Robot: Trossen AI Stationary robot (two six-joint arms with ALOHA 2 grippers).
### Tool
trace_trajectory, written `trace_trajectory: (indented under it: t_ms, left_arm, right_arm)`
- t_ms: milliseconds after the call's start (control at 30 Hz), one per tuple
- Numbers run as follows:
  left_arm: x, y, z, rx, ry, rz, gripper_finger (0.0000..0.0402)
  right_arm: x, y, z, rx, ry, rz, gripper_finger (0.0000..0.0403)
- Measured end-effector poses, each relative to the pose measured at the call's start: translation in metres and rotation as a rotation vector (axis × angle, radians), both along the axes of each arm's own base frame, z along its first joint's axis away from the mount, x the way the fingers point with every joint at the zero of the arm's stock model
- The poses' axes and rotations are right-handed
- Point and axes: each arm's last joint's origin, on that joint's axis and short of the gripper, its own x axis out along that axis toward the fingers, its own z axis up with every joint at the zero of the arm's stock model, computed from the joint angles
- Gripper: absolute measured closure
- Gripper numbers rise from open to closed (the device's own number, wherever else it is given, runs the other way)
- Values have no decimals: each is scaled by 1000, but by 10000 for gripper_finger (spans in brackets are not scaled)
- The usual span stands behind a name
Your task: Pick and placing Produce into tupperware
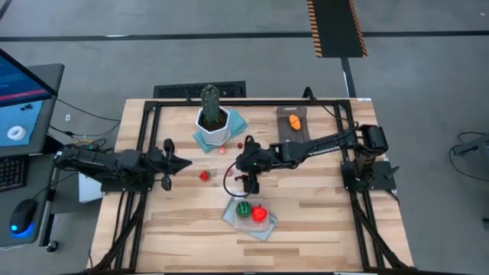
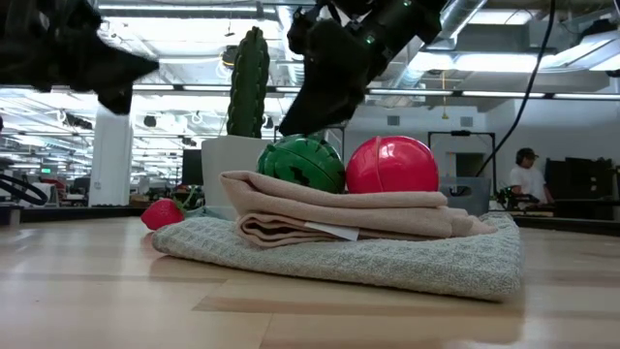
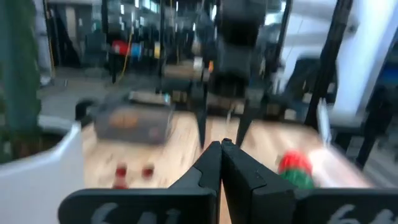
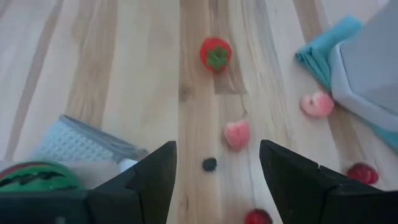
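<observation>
The tupperware (image 1: 292,121) stands at the table's far side with an orange piece (image 1: 294,121) inside. A green-striped ball (image 1: 244,208) and a red ball (image 1: 259,214) rest on a folded cloth (image 1: 248,218). A red strawberry (image 4: 215,53) and small pink (image 4: 237,134) and red (image 4: 362,173) bits lie on the bare wood. My right gripper (image 1: 235,169) hangs open above the table, slanting down toward the strawberry, with the pink bit below the gap between its fingers. My left gripper (image 1: 179,162) is shut and holds nothing, raised at the left.
A tall green cactus in a white pot (image 1: 212,122) stands on a teal cloth (image 4: 323,46) at the far side, close to the loose bits. A tiny dark speck (image 4: 209,164) lies on the wood. Black frame rails run along the table's sides.
</observation>
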Motion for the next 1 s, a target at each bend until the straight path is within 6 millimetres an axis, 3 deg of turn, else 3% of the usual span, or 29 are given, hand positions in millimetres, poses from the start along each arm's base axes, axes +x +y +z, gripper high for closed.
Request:
trace_trajectory:
  t_ms: [233, 367, 533, 700, 833, 1000]
  left_arm:
    - [-3, 0, 19, -49, -148, -35, 401]
    - [-3, 0, 20, -37, -139, -7, 401]
    - [-2, 2, 13, -30, -64, 57, 401]
    - [0, 3, -8, -73, 141, 114, 401]
    - [-1, 3, -11, -164, 162, 95, 401]
    - [0, 0, -12, -123, 186, -10, 401]
  right_arm:
    - [3, -1, 3, -13, -41, 14, 148]
    - [4, -4, 4, 25, -56, -31, 148]
    - [4, 0, 4, 73, -64, -71, 148]
    - [4, 11, 5, 107, -66, -108, 148]
    - [5, 25, 8, 66, -127, -163, 148]
    - [5, 40, 13, 44, -196, -241, 148]
